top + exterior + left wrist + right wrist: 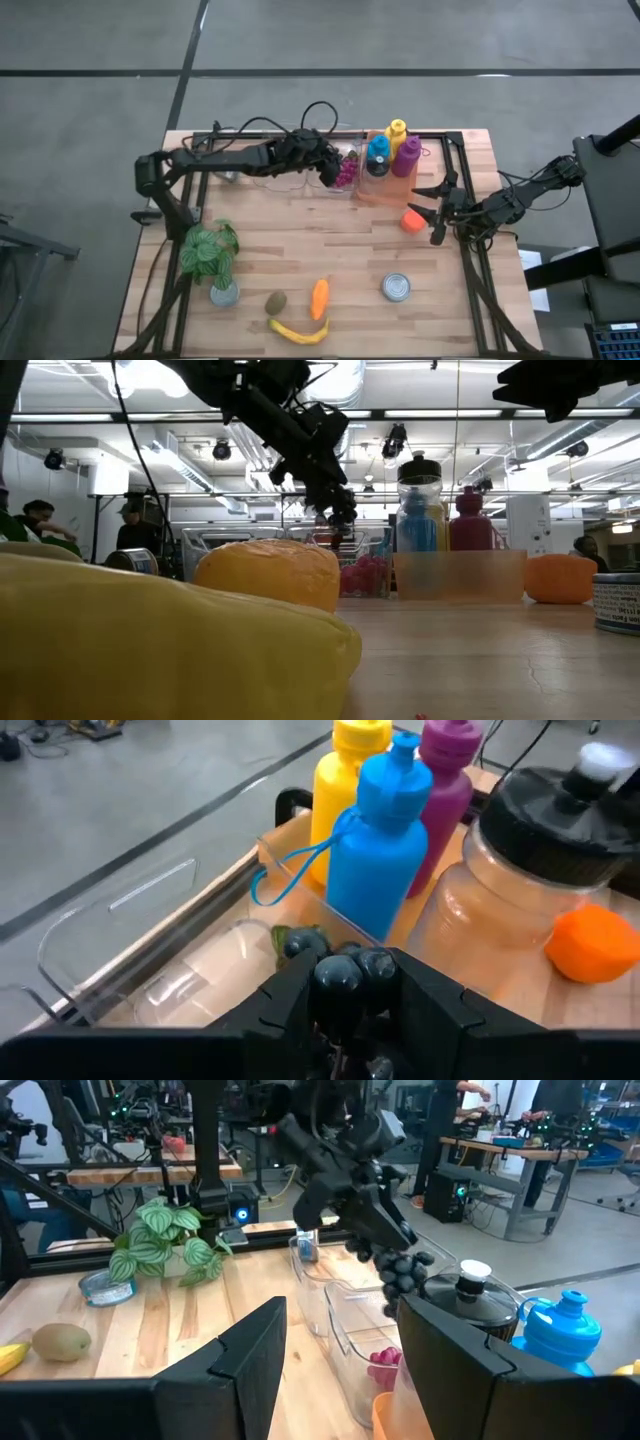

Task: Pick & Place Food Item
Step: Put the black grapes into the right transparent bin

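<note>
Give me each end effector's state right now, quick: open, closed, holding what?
Left end effector: closed on a dark grape bunch, above the clear container.
Right end effector: open, holding nothing, beside the orange fruit.

Both arms are matte black, built of 6 jointed segments with rounded housings. Black cables loop loosely along the left arm (pixel 235 158). Each gripper carries 2 angular black fingers (pixel 250 1360) with flat, bevelled faces.
</note>
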